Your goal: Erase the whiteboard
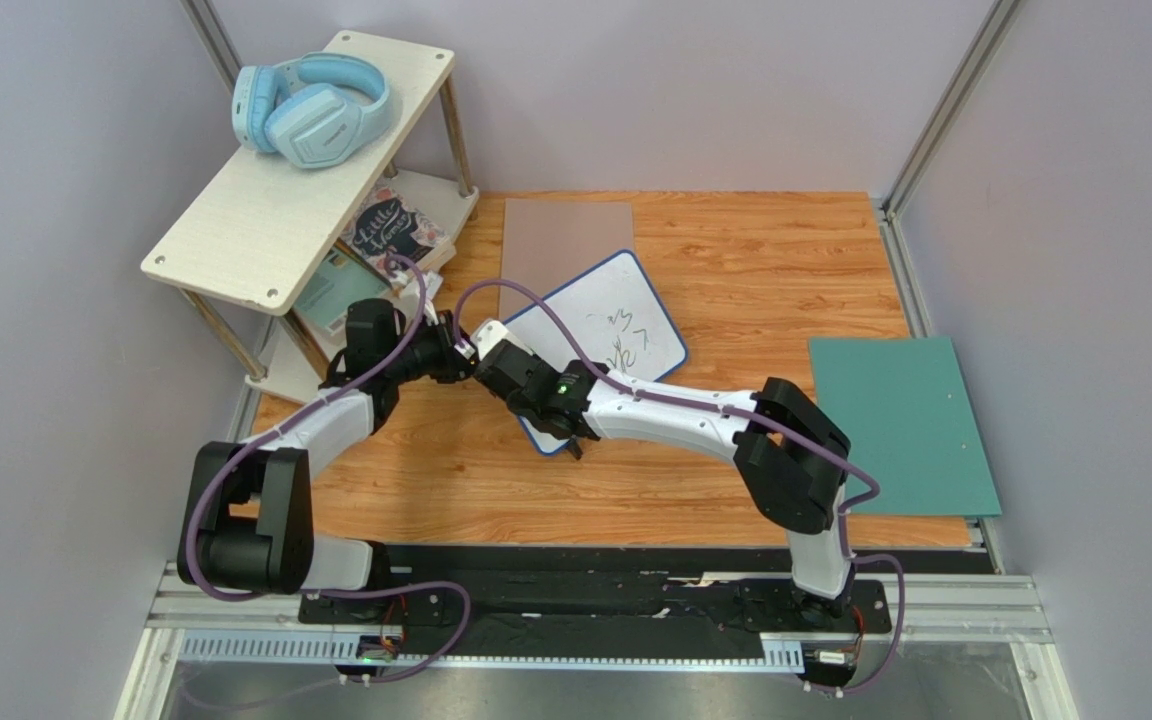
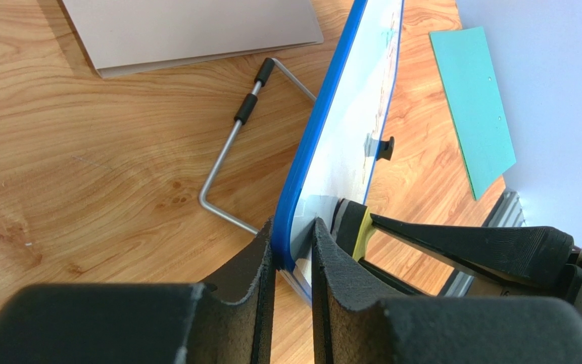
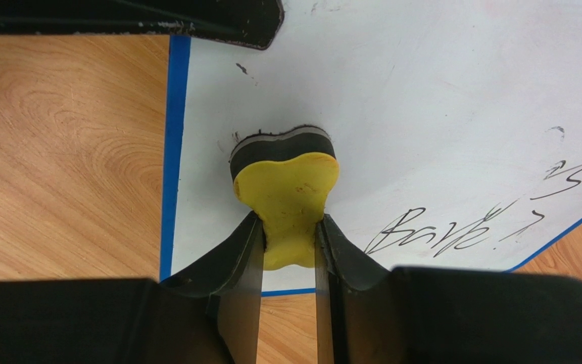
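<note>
Right wrist view: the right gripper (image 3: pixel 288 227), closed narrowly on a yellow eraser (image 3: pixel 286 174), holds its dark felt at the whiteboard (image 3: pixel 438 91). The board sits mid-table, tilted, its blue rim pinched tight in the left gripper (image 2: pixel 292 239). Black handwriting (image 3: pixel 438 231) lies beside the eraser. A hard wipe could pry the thin rim from that pinch or twist the eraser in its slim hold. Whether the felt touches is unclear, and in the top view the right arm covers the board's left corner.
</note>
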Robot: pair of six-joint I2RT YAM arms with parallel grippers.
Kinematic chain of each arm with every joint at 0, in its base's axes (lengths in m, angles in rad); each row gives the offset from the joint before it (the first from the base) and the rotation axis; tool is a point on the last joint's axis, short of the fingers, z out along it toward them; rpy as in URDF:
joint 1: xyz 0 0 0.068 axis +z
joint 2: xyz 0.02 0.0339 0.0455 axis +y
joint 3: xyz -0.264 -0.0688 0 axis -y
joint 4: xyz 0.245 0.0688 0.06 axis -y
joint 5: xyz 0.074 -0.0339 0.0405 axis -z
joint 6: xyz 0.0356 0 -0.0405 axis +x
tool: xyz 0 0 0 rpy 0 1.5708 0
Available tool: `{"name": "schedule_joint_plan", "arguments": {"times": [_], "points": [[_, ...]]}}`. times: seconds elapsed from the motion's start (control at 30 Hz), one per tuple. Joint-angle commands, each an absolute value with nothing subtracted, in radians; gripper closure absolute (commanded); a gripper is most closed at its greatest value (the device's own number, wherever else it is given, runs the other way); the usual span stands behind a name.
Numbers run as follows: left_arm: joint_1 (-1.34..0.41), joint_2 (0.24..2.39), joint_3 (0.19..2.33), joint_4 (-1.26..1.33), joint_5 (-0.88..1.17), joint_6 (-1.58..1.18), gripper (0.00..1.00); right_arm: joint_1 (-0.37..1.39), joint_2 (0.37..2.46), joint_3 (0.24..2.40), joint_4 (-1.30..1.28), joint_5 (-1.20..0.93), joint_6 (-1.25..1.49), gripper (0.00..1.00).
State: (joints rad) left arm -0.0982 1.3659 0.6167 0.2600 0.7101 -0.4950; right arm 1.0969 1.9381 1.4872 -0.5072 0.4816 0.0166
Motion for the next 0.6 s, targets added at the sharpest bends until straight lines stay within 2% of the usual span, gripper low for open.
{"name": "schedule_joint_plan", "arguments": {"times": [0.0,0.2,0.57], "points": [[-0.097,1.365,0.611,0.212,0.650,-0.407,1.00,1.120,2.019,1.571,-0.581,0.414,0.014,1.00],[-0.097,1.365,0.611,0.212,0.652,-0.405,1.00,1.112,2.046,1.618,-0.598,0.485,0.032,1.00],[-0.097,1.367,0.604,0.213,0.650,-0.405,1.00,1.089,2.032,1.692,-0.598,0.408,0.041,1.00]]}}
